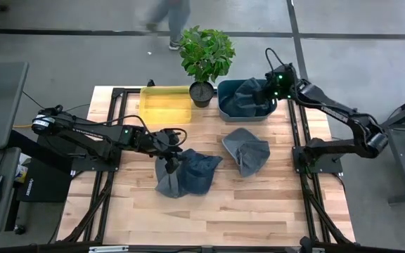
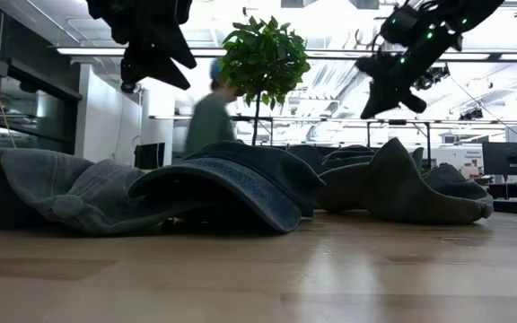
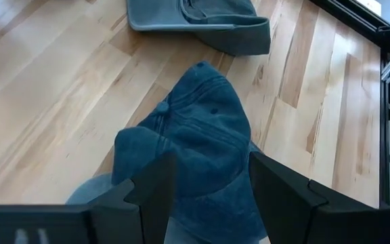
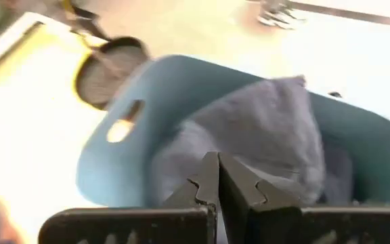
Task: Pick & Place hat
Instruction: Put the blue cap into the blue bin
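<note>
The bench (image 1: 259, 204) is pale wood planks on a dark frame. Two bins and a plant (image 1: 206, 53) in a dark pot stand along its far edge: a yellow bin (image 1: 166, 104) on the left, whose inside I cannot make out, then the pot, then a blue bin (image 1: 225, 107) on the right with dark blue cloth, seemingly a hat (image 1: 248, 95), heaped in it.

On the open boards lie more hats. A blue cap (image 1: 194, 172) sits left of centre, its long axis running slantwise from near-left to far-right; in the low view its brim (image 2: 223, 193) points toward the camera and arches off the wood. It overlaps a greyer cap (image 1: 166, 184) on its near-left side; which lies on top I cannot tell. A grey hat (image 1: 246, 151) lies apart to the right, crumpled, its long axis slanting toward the near-right.

The left gripper (image 1: 169, 139) hangs over the blue cap's far-left end, above it and not touching in the low view; its fingers (image 3: 158, 186) are spread, with the crown between them in the wrist view. The right gripper (image 1: 269, 86) is over the blue bin's right end, raised, its fingers (image 4: 207, 179) pressed together on nothing.

A person (image 2: 209, 117) walks beyond the bench.
</note>
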### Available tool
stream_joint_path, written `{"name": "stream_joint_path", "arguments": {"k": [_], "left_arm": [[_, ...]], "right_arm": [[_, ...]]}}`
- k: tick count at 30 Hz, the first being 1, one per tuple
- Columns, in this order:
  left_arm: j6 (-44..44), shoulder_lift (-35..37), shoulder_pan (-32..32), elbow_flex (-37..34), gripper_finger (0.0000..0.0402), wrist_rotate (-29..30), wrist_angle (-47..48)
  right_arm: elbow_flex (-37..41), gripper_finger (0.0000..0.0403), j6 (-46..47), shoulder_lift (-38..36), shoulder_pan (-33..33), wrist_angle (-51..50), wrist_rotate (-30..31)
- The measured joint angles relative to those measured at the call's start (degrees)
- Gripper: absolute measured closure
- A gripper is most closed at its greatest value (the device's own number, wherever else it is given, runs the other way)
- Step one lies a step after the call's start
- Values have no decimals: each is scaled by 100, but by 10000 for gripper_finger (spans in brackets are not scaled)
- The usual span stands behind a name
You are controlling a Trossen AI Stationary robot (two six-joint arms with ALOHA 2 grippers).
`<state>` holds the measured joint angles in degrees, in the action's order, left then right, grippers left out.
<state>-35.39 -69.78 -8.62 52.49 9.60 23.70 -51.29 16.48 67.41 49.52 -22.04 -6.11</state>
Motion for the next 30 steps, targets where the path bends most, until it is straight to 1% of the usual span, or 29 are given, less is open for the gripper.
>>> {"name": "stream_joint_path", "arguments": {"k": [4, 10, 13, 18, 25, 30], "left_arm": [[-273, -2, 0, 0, 216, -28, 103], [-779, -11, -3, 0, 216, -380, 133], [-913, -180, -86, 0, 216, -423, 58], [-945, -444, -440, 3, 216, -300, -57], [-947, -882, -1152, -2, 216, 123, -120], [-841, -1075, -1629, 0, 216, 140, -259]], "right_arm": [[0, 403, -154, -393, -7, 16, -651], [0, 402, -208, -839, -21, 33, -1821], [0, 402, -332, -966, -146, 31, -2207], [0, 402, -608, -1062, -523, 28, -2343], [0, 402, -650, -1072, -943, 24, -2451], [0, 402, -655, -1072, -1185, 17, -2530]]}}
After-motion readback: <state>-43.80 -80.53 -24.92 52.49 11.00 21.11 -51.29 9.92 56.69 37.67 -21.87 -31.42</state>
